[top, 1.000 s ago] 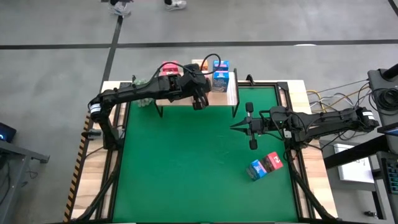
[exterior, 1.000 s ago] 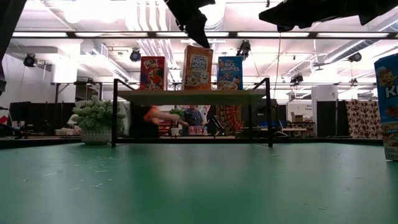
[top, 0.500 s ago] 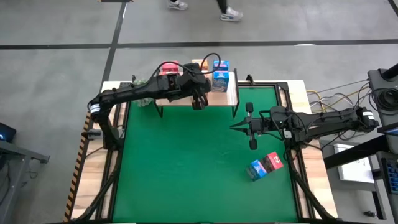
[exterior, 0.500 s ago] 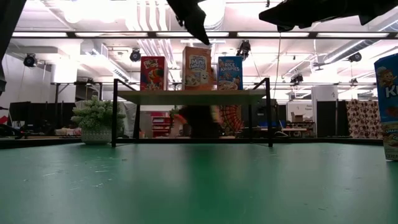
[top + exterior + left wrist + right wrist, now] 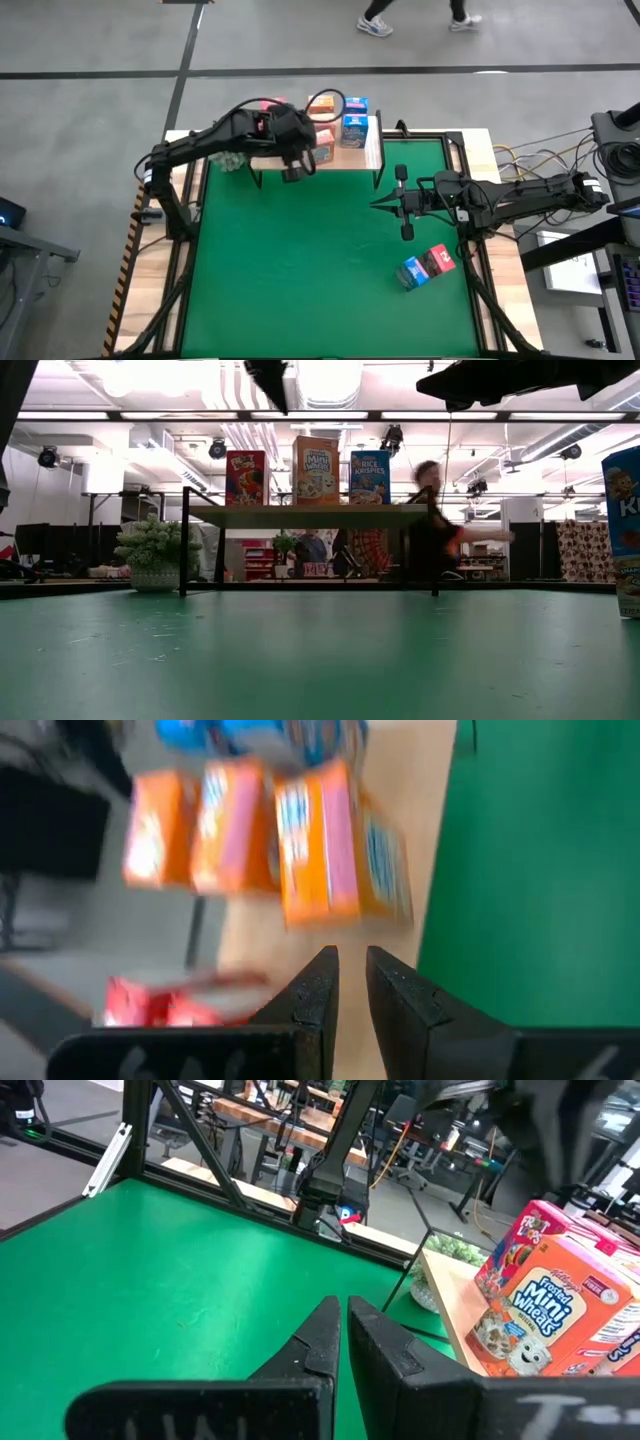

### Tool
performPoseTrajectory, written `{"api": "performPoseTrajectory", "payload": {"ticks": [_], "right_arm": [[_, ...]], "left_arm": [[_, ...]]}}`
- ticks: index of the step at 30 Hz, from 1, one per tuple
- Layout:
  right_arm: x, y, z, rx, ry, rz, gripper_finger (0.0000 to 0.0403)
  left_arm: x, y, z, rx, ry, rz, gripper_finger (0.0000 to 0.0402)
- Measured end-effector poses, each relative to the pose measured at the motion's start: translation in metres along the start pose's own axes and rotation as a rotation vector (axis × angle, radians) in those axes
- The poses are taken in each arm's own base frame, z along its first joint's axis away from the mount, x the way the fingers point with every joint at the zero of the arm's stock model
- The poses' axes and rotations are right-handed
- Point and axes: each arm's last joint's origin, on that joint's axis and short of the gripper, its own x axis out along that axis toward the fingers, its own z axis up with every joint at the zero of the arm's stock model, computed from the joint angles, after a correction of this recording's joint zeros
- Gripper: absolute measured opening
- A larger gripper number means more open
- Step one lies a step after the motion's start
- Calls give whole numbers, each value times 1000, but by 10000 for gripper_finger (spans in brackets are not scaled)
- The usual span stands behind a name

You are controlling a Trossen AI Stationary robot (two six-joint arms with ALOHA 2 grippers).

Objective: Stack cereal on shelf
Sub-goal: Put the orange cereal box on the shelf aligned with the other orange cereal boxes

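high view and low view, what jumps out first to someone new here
The row of cereal boxes standing upright on the shelf at the mat's far edge. Next, two more boxes standing on the green mat near the right gripper, which is shut and empty.

On the light wooden shelf (image 5: 305, 513) cereal boxes stand upright: red, orange and blue ones (image 5: 369, 477). Two more boxes, blue (image 5: 412, 272) and red (image 5: 439, 259), stand touching on the green mat.
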Motion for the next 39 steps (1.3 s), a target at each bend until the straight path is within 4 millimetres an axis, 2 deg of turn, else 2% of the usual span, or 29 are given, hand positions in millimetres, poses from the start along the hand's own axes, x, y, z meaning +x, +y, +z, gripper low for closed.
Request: {"api": "performPoseTrajectory", "payload": {"ticks": [4,9,13,17,27,39], "right_arm": [[0,0,0,1,0,0,13],[0,0,0,-2,0,0,13],[0,0,0,-3,0,0,13],[0,0,0,-3,0,0,13],[0,0,0,-4,-1,0,13],[0,0,0,-4,-1,0,13]], "left_arm": [[5,-5,-12,-2,107,-21,39],[28,-16,-15,25,129,-21,39],[48,-21,-16,66,129,73,39],[59,-21,-18,83,139,122,39],[60,-13,-4,54,18,168,39],[57,-9,-5,37,33,239,39]]}}
